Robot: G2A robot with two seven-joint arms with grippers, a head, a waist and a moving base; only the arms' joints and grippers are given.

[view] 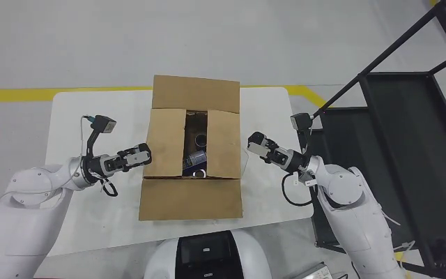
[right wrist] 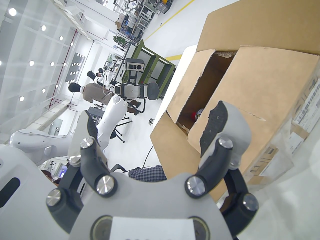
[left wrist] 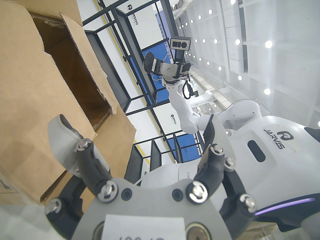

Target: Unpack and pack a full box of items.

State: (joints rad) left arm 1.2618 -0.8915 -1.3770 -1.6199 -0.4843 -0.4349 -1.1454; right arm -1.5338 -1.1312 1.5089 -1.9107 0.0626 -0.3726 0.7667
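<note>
Okay, cardboard box (view: 167, 143) is sitting mid-way on the white table (view: 83, 111), flaps partly open, items (view: 197, 160) showing inside. Left gripper (view: 145, 153) is hovering just beside its left side and right gripper (view: 251, 142) just beside its right, both spread wide and holding nothing.

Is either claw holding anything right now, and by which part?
Nothing is held. The left claw and the right claw both stand open, one at each side of the box, closed on nothing.

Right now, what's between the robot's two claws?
The cardboard box, flaps partly open, lies between the left gripper and right gripper, per the top view.
</note>
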